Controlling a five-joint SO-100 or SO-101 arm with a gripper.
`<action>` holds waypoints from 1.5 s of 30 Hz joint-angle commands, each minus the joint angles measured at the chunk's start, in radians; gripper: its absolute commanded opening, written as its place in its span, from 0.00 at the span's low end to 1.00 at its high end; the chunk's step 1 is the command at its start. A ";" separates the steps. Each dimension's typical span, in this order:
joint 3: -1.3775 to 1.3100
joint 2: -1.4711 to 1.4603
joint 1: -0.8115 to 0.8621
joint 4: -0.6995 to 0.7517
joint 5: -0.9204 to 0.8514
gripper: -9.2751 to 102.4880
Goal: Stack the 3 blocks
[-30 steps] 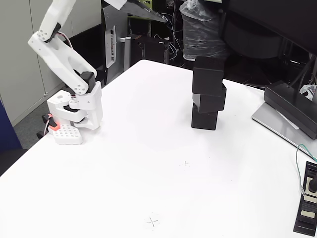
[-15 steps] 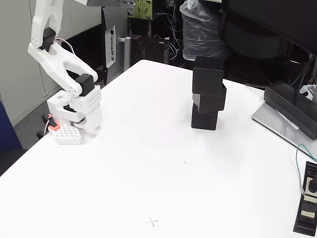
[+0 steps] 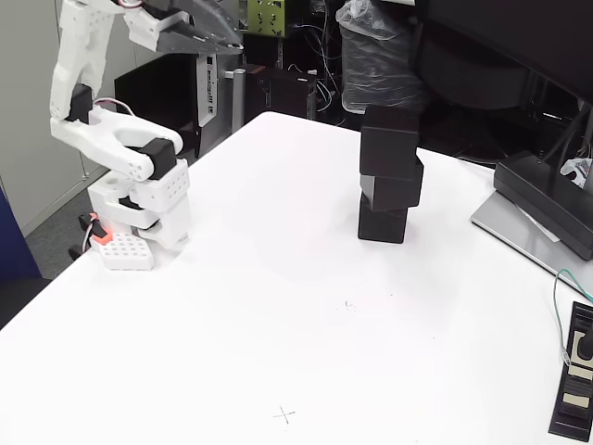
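Since the earlier frames the arm (image 3: 102, 139) has folded further back over its base: the upper link now stands almost upright at the left edge of the fixed view, and the gripper (image 3: 232, 44) has swung down into sight at the top, pointing right. Its fingers look drawn together, with nothing between them, though the dark clutter behind makes the tips hard to read.

All 3 blocks (image 3: 389, 176) stand as 1 stack on the white table (image 3: 278, 315), toward its far right part and well apart from the arm. They have not shifted. Top block (image 3: 389, 139) sits on the middle block (image 3: 393, 190), which is twisted slightly and juts a little to the right of the bottom block (image 3: 382, 225). The stack is upright.

At the right edge a grey laptop-like slab (image 3: 528, 236) lies under a dark device (image 3: 547, 204), and a flat black labelled device (image 3: 574, 385) rests near the table's right corner.
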 commanded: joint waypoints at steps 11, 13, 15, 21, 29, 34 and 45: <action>0.666 0.253 -0.069 -0.258 0.005 0.08; 0.727 0.253 -0.069 -0.285 0.005 0.08; 0.773 0.253 -0.066 -0.311 0.006 0.08; 0.891 0.253 -0.069 -0.365 0.006 0.08; 1.015 0.256 -0.069 -0.499 0.106 0.07; 1.078 0.258 -0.069 -0.580 0.109 0.07; 1.109 0.258 -0.067 -0.653 0.109 0.07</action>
